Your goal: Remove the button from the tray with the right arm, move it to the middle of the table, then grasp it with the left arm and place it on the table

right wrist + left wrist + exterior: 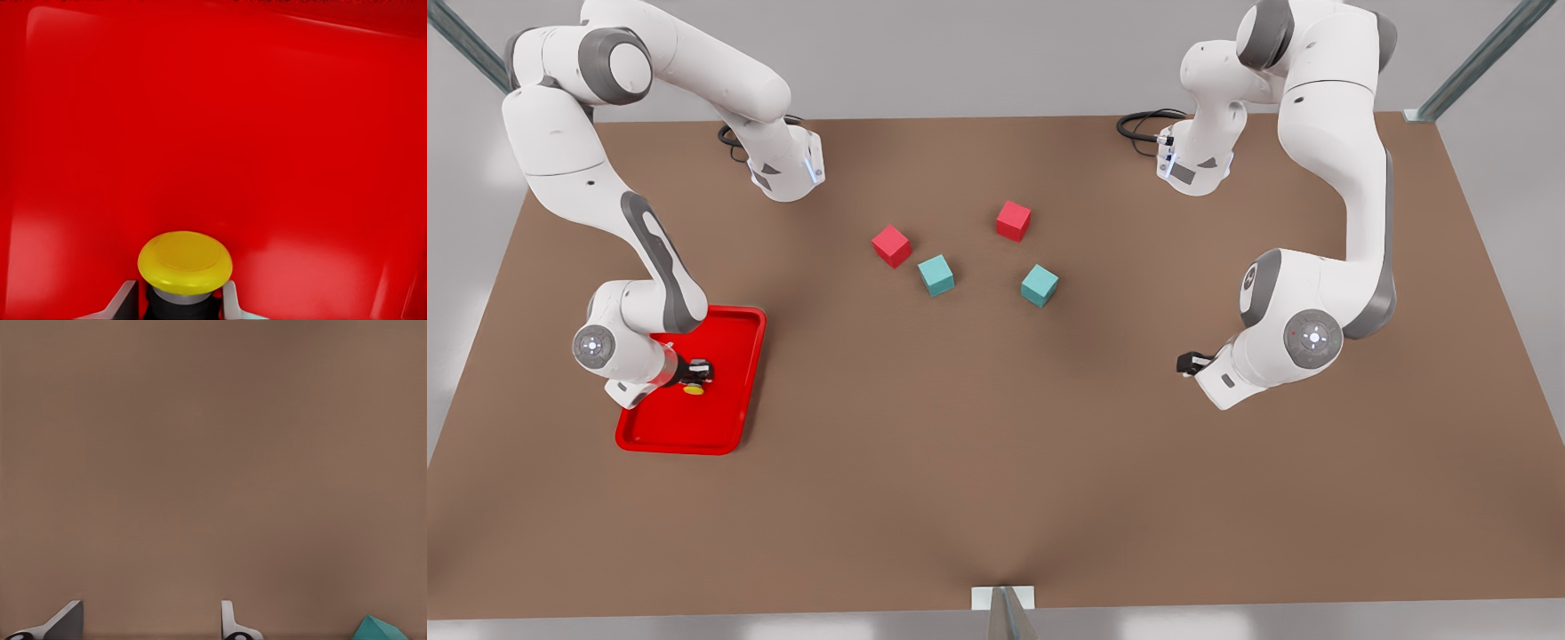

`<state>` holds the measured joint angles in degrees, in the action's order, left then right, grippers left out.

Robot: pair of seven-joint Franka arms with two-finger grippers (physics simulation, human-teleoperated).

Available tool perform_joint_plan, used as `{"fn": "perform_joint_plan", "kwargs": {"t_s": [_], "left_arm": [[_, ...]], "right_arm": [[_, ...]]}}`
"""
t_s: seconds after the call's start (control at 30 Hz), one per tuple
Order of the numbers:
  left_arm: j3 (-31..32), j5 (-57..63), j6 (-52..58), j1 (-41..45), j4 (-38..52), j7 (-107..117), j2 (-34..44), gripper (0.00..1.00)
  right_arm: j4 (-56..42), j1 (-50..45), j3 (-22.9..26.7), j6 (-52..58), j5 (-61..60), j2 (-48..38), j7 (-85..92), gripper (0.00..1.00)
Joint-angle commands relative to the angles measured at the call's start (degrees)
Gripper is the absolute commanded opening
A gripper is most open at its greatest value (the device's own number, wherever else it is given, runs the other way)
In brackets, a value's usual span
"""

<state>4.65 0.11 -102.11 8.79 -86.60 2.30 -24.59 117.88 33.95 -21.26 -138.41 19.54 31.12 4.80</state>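
The right gripper (696,373) is reaching into the red tray (729,427) at the front view's left, its two fingers (230,300) standing on either side of the dark base of the yellow-capped button (185,262). The fingers are lying right against the base, but whether they are already pressing on it cannot be told. The button (693,388) is lying on its side on the tray floor, so the approach from above behind the cap is probably giving the fingers flat faces to pinch. The left gripper (1185,362) is waiting low over bare brown table (996,462) at the front view's right, its fingers (230,623) spread apart and holding nothing; a teal cube (380,630) is lying near it. Two red cubes (891,245) and another teal cube (935,275) are resting mid-table, well apart from the tray.
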Motion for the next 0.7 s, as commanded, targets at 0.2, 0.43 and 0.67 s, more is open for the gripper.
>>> {"fn": "perform_joint_plan", "kwargs": {"t_s": [0.2, 0.43, 0.67], "left_arm": [[0.01, 0.06, 0.06, 0.00, 0.02, 0.17, 0.07, 1.00], [0.01, 0.06, 0.24, -0.26, 0.02, 0.08, 0.24, 1.00], [0.01, 0.06, 0.59, -0.88, -0.15, -0.01, 0.33, 1.00]], "right_arm": [[-0.02, -0.11, -0.01, -0.01, -0.03, -0.09, 0.12, 0.49], [-0.02, 0.07, -0.01, 3.58, -0.11, -3.61, 0.21, 0.46], [-3.18, -12.94, -1.86, 15.89, -14.96, -11.17, -10.59, 0.46]]}}
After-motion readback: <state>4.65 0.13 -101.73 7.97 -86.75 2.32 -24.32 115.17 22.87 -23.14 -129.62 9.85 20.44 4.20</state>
